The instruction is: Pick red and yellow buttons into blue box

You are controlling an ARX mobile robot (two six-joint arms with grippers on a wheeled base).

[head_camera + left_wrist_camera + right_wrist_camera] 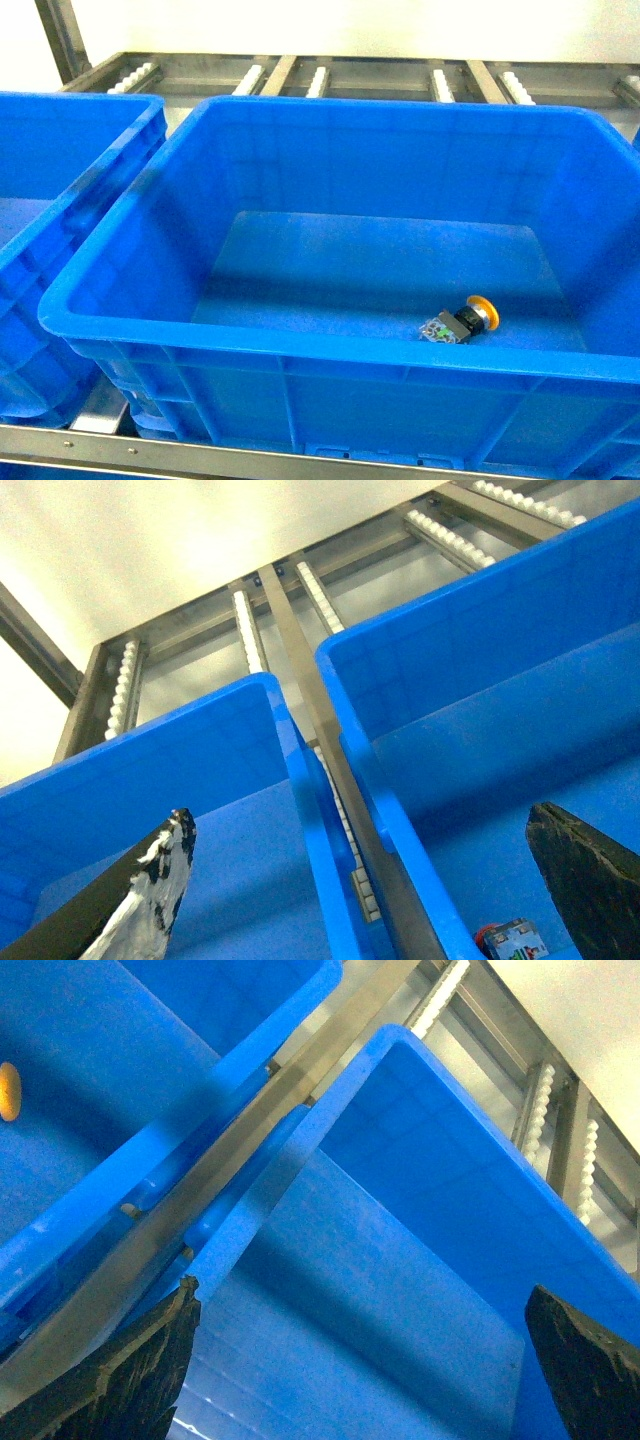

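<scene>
From the head camera, the blue box (330, 250) fills most of the frame, sitting on a metal roller rack (300, 75) whose white rollers show behind it. On the box floor, toward the front right, the yellow button (462, 320) lies on its side, its yellow cap pointing right and its black and clear base pointing left. A second blue crate (60, 220) stands just beside the box on the left. Neither arm appears in this view.

From the left wrist camera, the left gripper (360, 900) hangs above the metal rail (320, 740) that runs between two blue crates. Its dark fingers (150, 890) stand wide apart, one over each crate, with nothing between them. At the bottom edge, low in the right-hand crate, the red button (500, 942) shows only in part: a bit of red cap and a clear blocky base.

From the right wrist camera, the right gripper (360, 1370) likewise has its dark fingers (140, 1370) spread wide and holding nothing. It hovers over a blue crate (420, 1220), beside a slanting metal rail (240, 1170). Across that rail, at the left edge, a yellow cap (8, 1091) is just visible inside the neighbouring crate.
</scene>
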